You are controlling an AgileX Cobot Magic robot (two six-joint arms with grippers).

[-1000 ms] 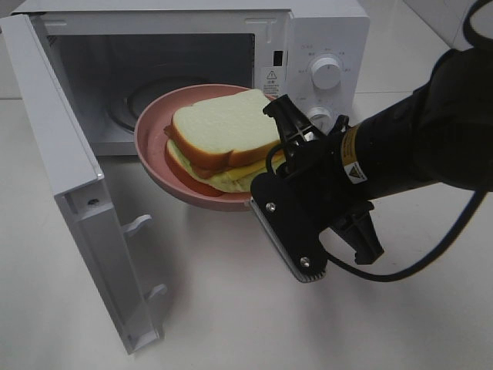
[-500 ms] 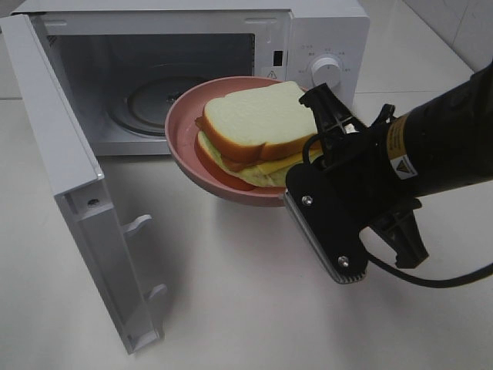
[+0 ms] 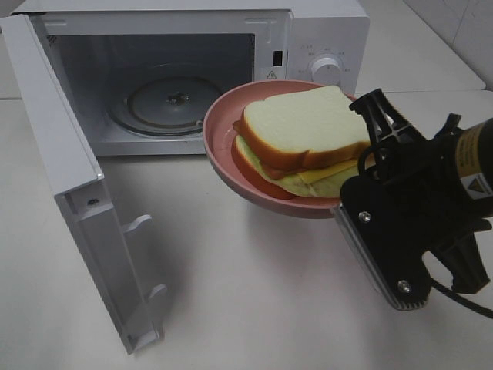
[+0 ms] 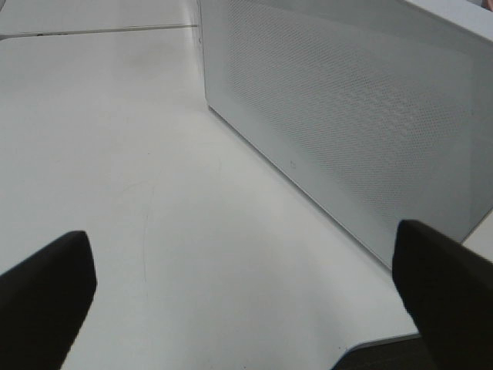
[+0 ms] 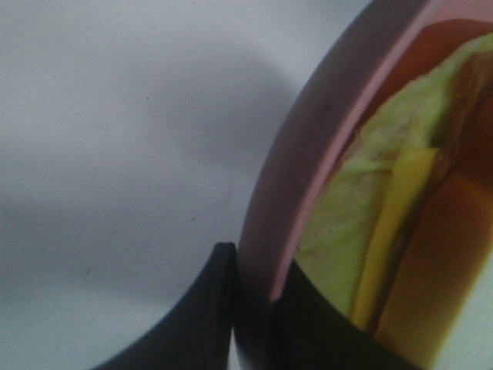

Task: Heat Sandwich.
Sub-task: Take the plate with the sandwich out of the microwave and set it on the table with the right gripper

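Note:
The sandwich, white bread with tan crust and yellow-green filling, lies on a round pink plate. The plate hangs in the air in front of the microwave's control panel. My right gripper is shut on the plate's right rim. The right wrist view shows that grip close up: the right gripper, the plate rim and the sandwich filling. My left gripper shows only in the left wrist view, open and holding nothing, low over the table.
The white microwave stands at the back with its door swung open to the left. Its glass turntable is bare. A white perforated microwave panel fills the left wrist view beside the table top.
The right gripper has carried the plate with the sandwich to the right, away from the microwave's opening. The left gripper has not changed.

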